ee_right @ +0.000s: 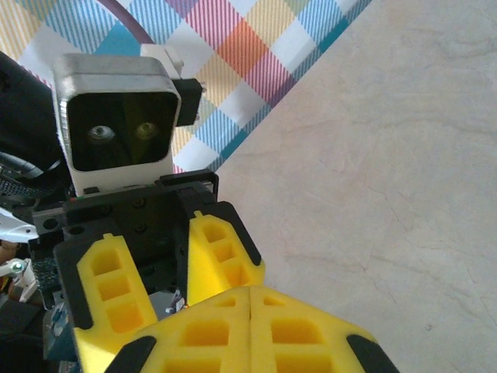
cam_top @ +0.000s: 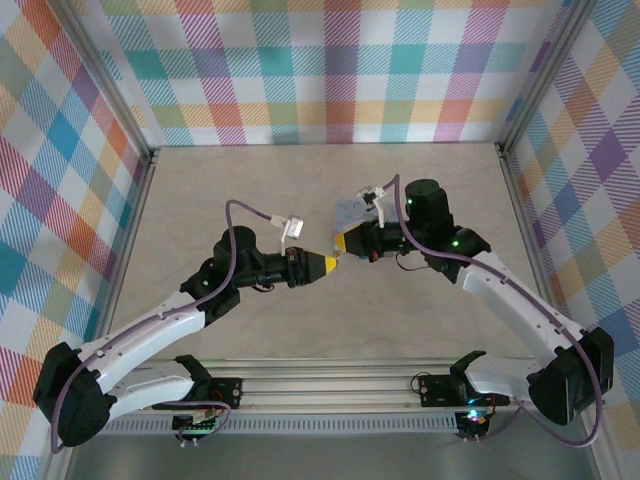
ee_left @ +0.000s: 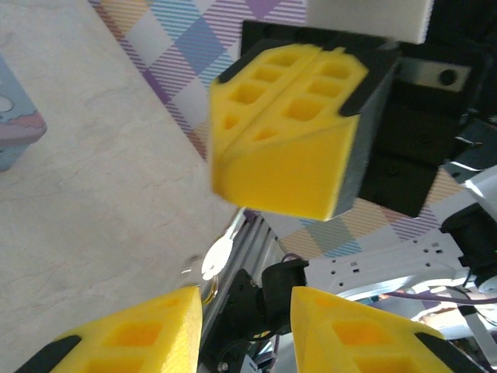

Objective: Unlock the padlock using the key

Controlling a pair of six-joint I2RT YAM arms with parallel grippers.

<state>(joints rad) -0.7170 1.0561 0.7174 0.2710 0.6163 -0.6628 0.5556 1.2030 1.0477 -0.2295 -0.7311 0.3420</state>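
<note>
The two grippers meet tip to tip above the middle of the table. My right gripper is shut. In the left wrist view its joined yellow pads fill the upper middle, and the key, thin and pale metal, sticks down from under their tip. My left gripper stands open just below the key, which hangs over the gap near its left finger without touching the pads. The left gripper's spread fingers face the right wrist camera. The padlock is hidden.
A pale blue cartoon-printed tin box lies on the beige table just behind the right gripper. Plaid walls close in the back and both sides. An aluminium rail runs along the near edge.
</note>
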